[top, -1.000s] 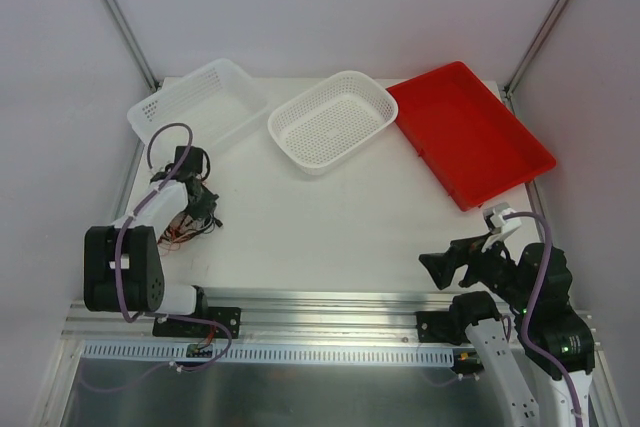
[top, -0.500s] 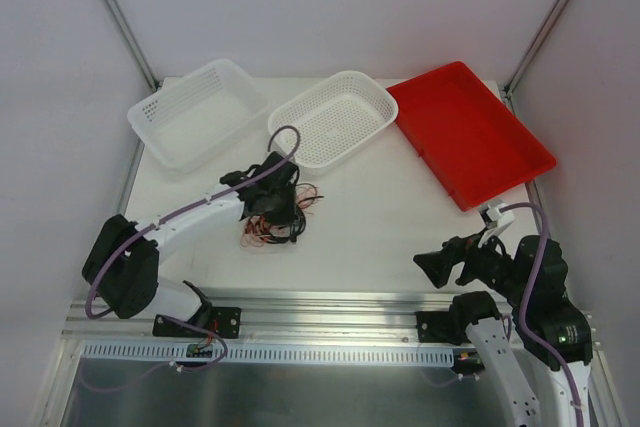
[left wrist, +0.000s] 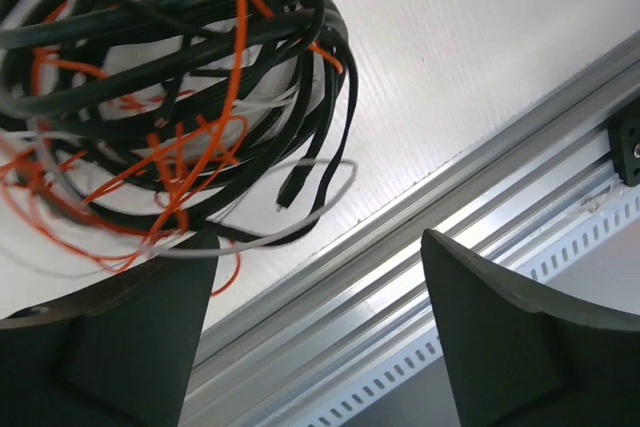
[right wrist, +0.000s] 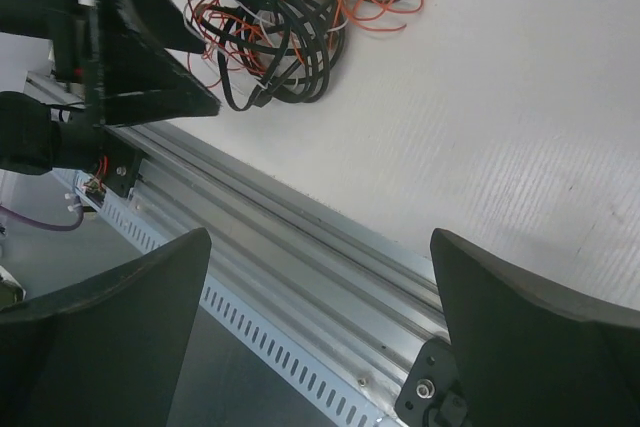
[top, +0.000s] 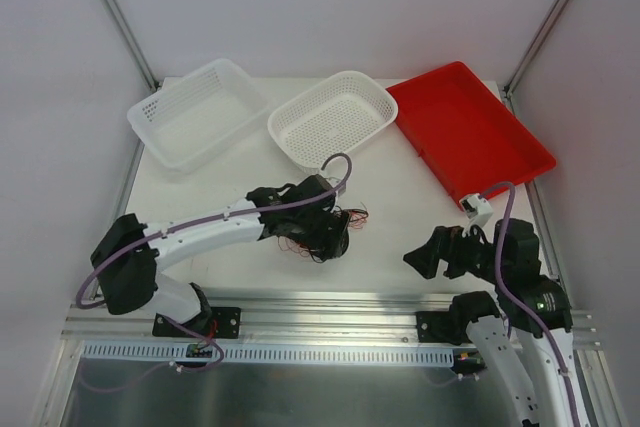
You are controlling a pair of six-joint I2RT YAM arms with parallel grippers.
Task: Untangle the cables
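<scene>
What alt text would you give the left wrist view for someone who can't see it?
A tangle of black, orange and white cables lies on a white table, filling the upper left. The left hand shows as two dark fingers wide apart at the bottom, and an aluminium rail runs diagonally across the lower right.

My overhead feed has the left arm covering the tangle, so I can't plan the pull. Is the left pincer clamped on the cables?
Observer: No. The left wrist view shows the left pincer open with its fingers wide apart. The cable tangle lies on the table just ahead of it.
Operator: Any loose end to go for?
Observer: A black cable end with a small plug sticks out at the tangle's near edge, inside a white loop.
Operator: And the right pincer?
Observer: The right wrist view shows the right pincer open and empty, with the tangle well ahead of it.
</scene>
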